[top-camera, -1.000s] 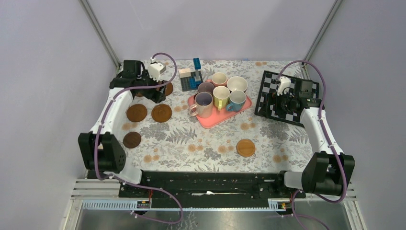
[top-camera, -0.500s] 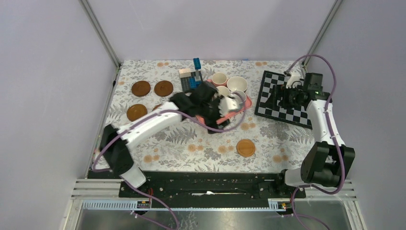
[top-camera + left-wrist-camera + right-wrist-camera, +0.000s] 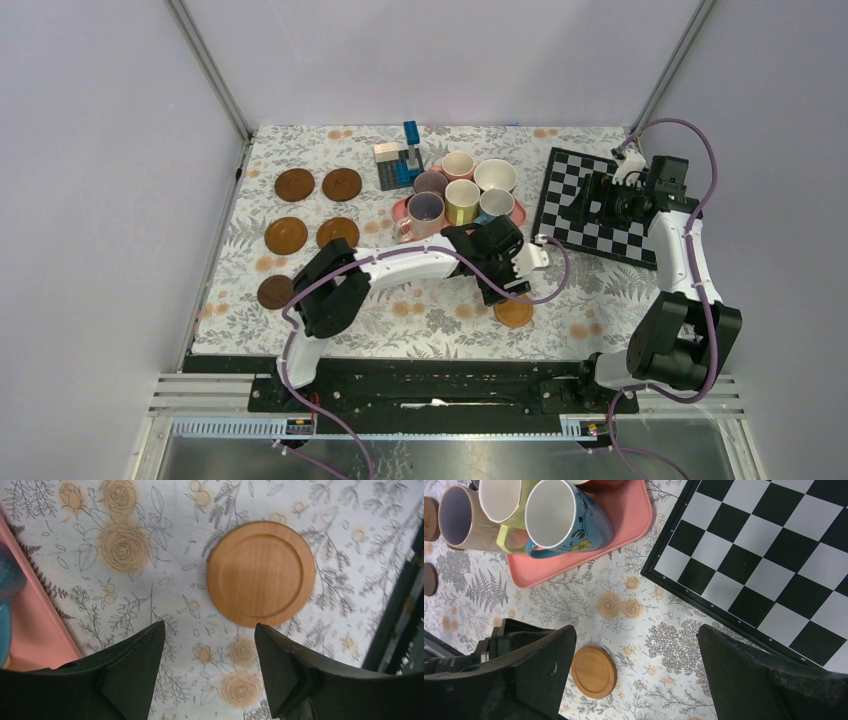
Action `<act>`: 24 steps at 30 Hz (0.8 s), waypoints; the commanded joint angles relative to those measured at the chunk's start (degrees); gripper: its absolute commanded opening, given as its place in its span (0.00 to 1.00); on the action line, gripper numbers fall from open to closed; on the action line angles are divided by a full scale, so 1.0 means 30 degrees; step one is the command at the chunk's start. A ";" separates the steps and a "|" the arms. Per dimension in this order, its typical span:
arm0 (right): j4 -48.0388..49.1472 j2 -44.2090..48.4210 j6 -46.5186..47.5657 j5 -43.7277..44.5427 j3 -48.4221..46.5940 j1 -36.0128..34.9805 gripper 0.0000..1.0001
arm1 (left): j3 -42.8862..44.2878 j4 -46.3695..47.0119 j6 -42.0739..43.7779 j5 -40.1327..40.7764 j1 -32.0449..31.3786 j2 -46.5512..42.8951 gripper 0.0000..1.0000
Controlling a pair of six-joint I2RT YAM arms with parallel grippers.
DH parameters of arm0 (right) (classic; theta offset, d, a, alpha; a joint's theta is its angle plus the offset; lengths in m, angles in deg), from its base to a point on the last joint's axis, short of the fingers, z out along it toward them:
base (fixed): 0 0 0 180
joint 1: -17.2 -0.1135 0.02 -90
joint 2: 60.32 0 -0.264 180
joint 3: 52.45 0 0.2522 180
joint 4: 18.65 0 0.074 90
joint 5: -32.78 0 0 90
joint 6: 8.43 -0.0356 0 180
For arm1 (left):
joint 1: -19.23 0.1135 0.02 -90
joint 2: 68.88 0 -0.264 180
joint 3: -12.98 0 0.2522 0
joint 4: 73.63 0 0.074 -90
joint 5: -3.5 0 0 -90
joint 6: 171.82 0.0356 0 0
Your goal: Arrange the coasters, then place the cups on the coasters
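Five brown coasters lie at the left: two at the back [image 3: 294,184] [image 3: 342,184], two in the middle [image 3: 286,235] [image 3: 338,232], and a dark one [image 3: 276,291] near the front. A sixth, orange-brown coaster [image 3: 516,314] [image 3: 261,573] [image 3: 593,672] lies front right. My left gripper [image 3: 507,290] [image 3: 210,627] hovers open just short of it, with nothing between the fingers. Several cups stand on the pink tray [image 3: 470,243], among them pale pink [image 3: 425,215], yellow [image 3: 461,200] and light blue [image 3: 495,205] [image 3: 569,517]. My right gripper [image 3: 588,205] [image 3: 636,630] is open and empty above the chessboard's left edge.
A black-and-white chessboard [image 3: 590,215] [image 3: 774,555] lies at the right. A stack of blue and grey blocks [image 3: 400,160] stands behind the tray. The left arm [image 3: 400,265] stretches across the table just in front of the tray.
My left arm swung from the back-left coasters, across the tray, to the lone coaster at front right. The right arm shifted a little farther right and back over the chessboard.
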 commanded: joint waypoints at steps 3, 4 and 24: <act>0.1193 0.0957 -0.0670 0.0535 0.0682 0.0080 0.98 | 0.2207 0.1454 -0.0750 0.1152 -0.0436 0.1563 0.72; 0.1278 0.1052 -0.0702 0.0564 0.0767 0.0109 0.98 | 0.2454 0.1463 -0.0908 0.1150 -0.0466 0.1816 0.72; 0.0337 0.0428 -0.0843 0.0382 -0.0009 0.0171 0.98 | 0.0794 0.0126 -0.0320 0.1024 -0.0620 0.1958 0.65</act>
